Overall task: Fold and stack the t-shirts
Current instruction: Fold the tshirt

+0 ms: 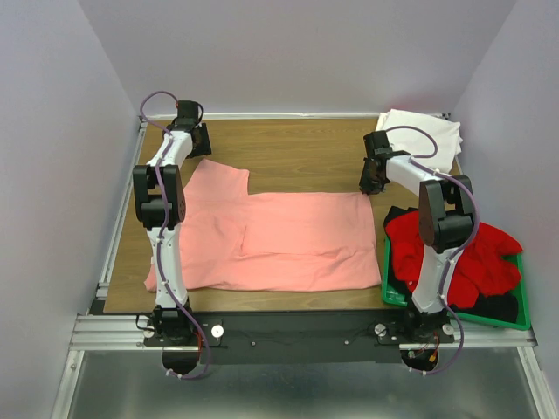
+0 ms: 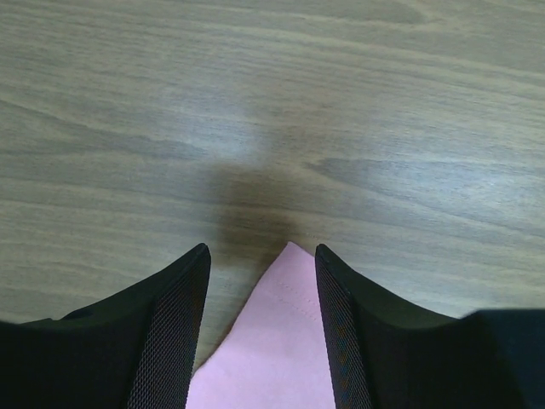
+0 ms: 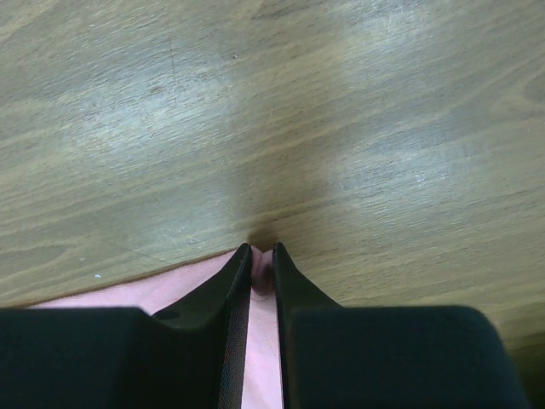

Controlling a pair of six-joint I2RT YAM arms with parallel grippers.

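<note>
Grip on the pink shirt point(image 1: 288, 240)
The right gripper point(image 3: 261, 249) pinches its edge; the left gripper point(image 2: 262, 251) straddles a corner, open.

The left arm point(image 1: 166, 257) and right arm point(image 1: 429, 281) are white with black joints, looped purple cables point(image 1: 158, 94) and black mesh-faced jaws.

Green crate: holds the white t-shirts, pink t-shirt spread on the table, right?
No: the top external view shows the green crate holding a red t-shirt and dark cloth; the white t-shirts sit at the table's far right. The pink t-shirt is spread.
</note>
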